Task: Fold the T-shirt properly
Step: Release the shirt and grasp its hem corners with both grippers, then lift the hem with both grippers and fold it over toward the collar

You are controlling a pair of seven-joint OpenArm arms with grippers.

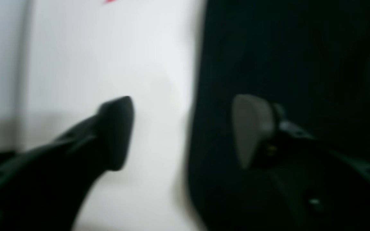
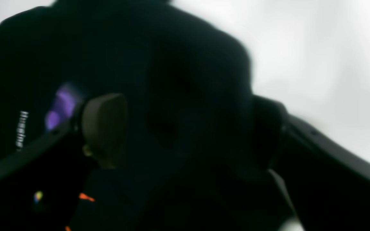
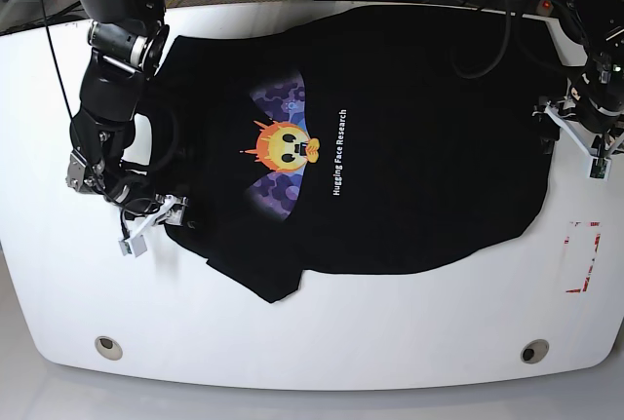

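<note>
On white table [image 3: 292, 352], flat T-shirt [image 3: 409, 147]; red-taped rectangle [image 3: 583, 256] nearby; both pincers [image 1: 181, 131] [image 2: 185, 134] apart.

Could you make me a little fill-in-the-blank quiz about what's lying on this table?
1. The T-shirt lying spread out on the table is ____ in colour.
2. The face printed on its chest is coloured orange-____.
3. The white lettering reads "Hugging Face ____".
4. The left pincer has its jaws ____, one over the table, one over the cloth.

Missing words: black; yellow; Research; open
</note>
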